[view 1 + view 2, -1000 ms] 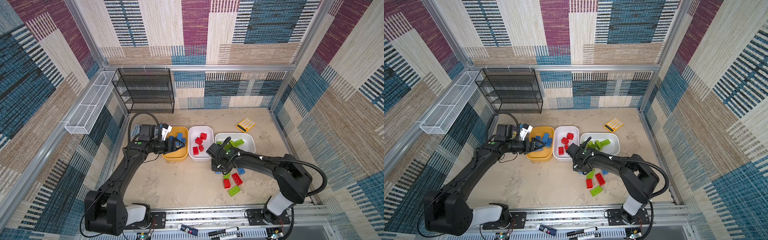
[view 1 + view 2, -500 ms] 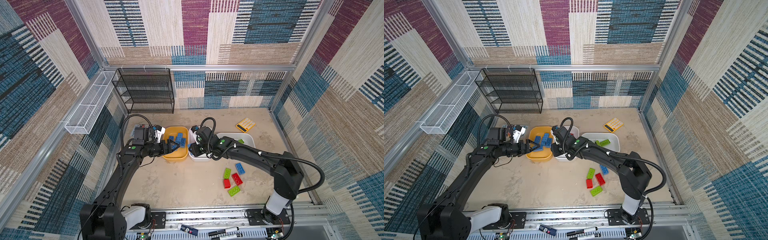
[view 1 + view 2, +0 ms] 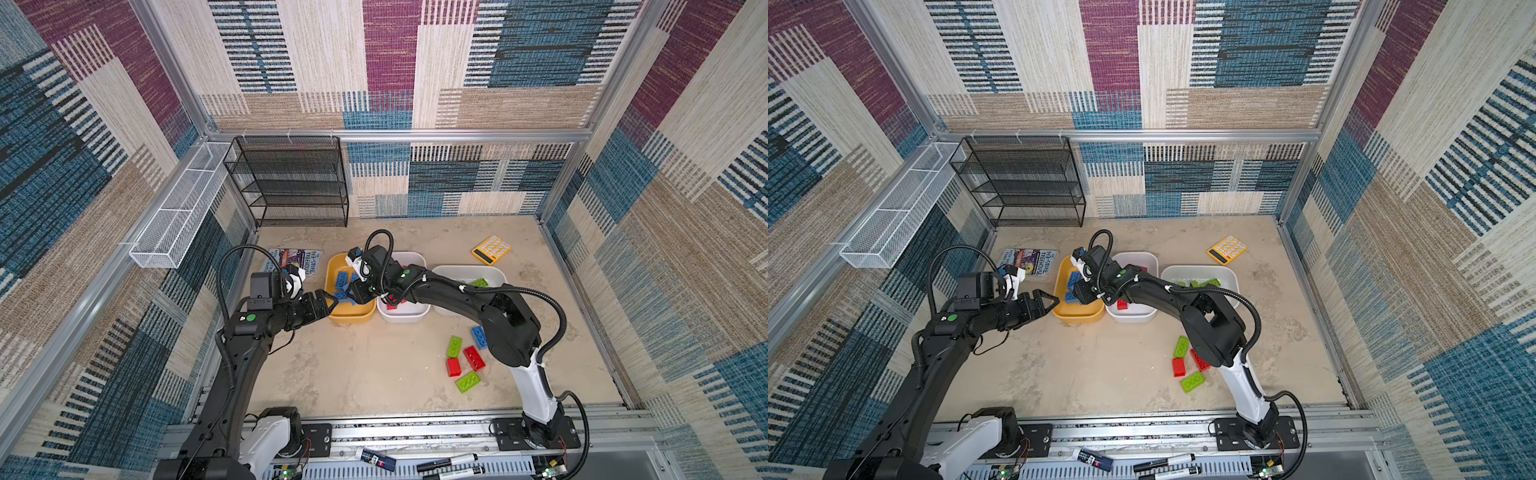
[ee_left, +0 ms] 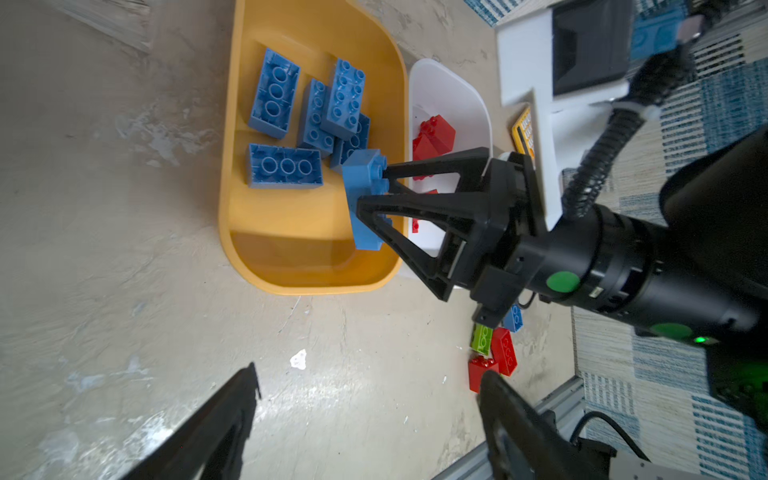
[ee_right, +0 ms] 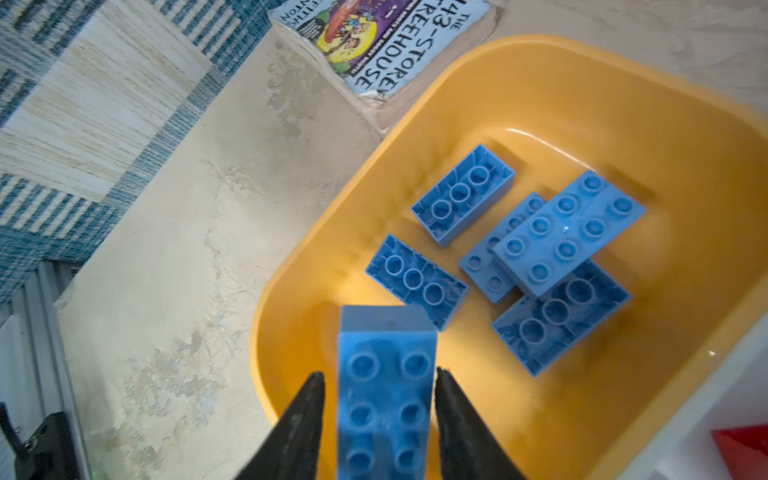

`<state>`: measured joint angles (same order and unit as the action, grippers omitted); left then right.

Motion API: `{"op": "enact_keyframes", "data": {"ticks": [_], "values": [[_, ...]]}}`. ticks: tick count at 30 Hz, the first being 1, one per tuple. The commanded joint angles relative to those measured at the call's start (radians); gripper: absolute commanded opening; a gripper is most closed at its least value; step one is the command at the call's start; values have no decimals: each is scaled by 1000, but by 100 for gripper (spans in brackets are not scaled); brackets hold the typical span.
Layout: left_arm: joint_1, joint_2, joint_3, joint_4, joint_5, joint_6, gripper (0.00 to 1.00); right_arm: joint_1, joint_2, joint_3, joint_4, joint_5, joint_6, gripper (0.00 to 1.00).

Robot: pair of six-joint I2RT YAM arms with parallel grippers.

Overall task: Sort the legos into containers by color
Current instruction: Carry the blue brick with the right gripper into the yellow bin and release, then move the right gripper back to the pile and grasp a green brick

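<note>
My right gripper [image 3: 347,293] [image 5: 380,374] hangs over the near end of the mustard yellow container [image 3: 334,266] [image 5: 540,104]. A blue lego [image 5: 386,390] [image 4: 365,199] sits between its fingers, which stand slightly apart from it, open. Several blue legos [image 5: 569,232] lie in that container. Red legos lie in the middle white container [image 3: 409,257], green ones in the right white container [image 3: 457,272]. Loose on the floor are green [image 3: 454,346], red [image 3: 474,357] and blue [image 3: 479,336] legos. My left gripper [image 3: 328,299] [image 4: 368,374] is open and empty just left of the yellow container.
A yellow calculator [image 3: 491,249] lies at the back right and a book [image 3: 295,259] to the left of the yellow container, beside its back end. A black mesh rack [image 3: 291,183] stands at the back left, with a white wire basket [image 3: 178,216] on the left wall. Markers lie on the front rail [image 3: 449,459].
My right arm carried the blue lego from the loose pile across to above the yellow container, and its jaws have parted. My left gripper drew back out of that container to the left.
</note>
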<state>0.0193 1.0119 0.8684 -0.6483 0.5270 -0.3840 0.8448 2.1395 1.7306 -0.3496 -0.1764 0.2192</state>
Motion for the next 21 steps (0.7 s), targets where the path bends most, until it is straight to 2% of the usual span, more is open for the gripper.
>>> {"op": "enact_keyframes", "data": {"ticks": [1,6,12,16,21], "values": [[2,2,-4,15,-10,-10,85,-12,-16,3,-6,57,-16,57],[2,21,-13,49,37,-11,85,-21,-130,-89,-27,100,-20,62],[2,49,-37,138,139,-38,85,-34,-382,-307,-138,153,25,65],[-5,82,-42,199,198,-63,85,-44,-566,-468,-254,188,161,68],[-22,111,-53,266,230,-94,85,-44,-715,-619,-443,198,457,68]]}}
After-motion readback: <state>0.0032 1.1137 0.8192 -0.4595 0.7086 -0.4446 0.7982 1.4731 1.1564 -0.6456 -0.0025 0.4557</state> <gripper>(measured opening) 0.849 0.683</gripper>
